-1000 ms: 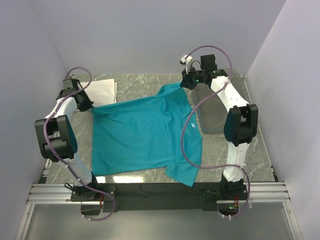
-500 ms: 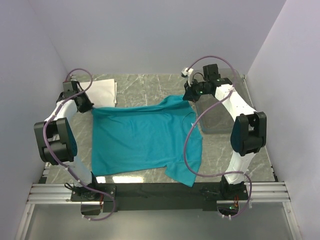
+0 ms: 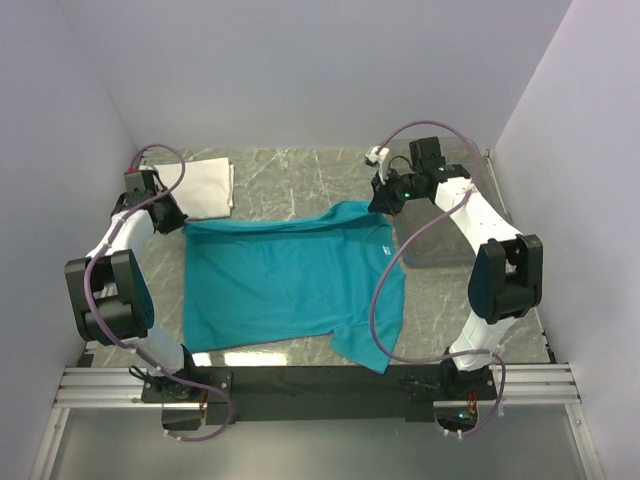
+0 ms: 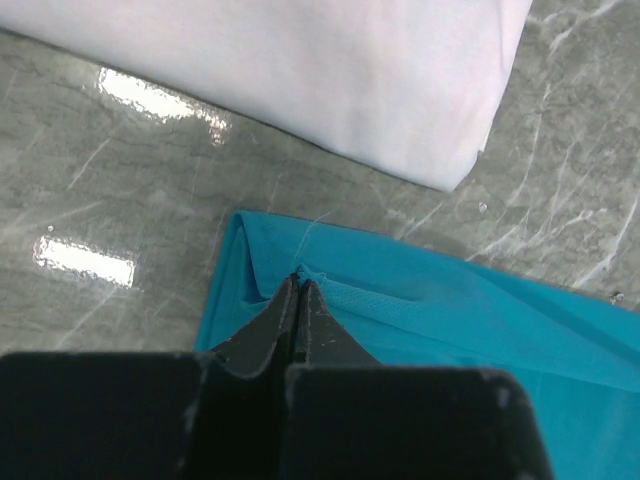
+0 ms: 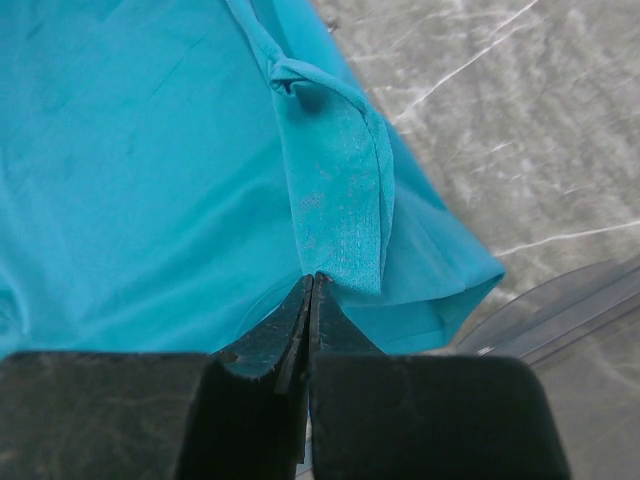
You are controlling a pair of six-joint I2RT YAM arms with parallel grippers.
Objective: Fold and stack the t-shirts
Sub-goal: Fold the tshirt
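White t-shirt (image 4: 300,70) partly beyond upper frame edge

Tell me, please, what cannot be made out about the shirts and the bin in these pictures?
White shirt: top view, left arm covers its left edge; left wrist view cuts it off at the top.
Bin: top view, right arm crosses it, contents unclear; right wrist view shows only a corner.
Teal shirt: label too small to read from above; wrist views, shut left fingers and right fingers hide the pinched cloth.
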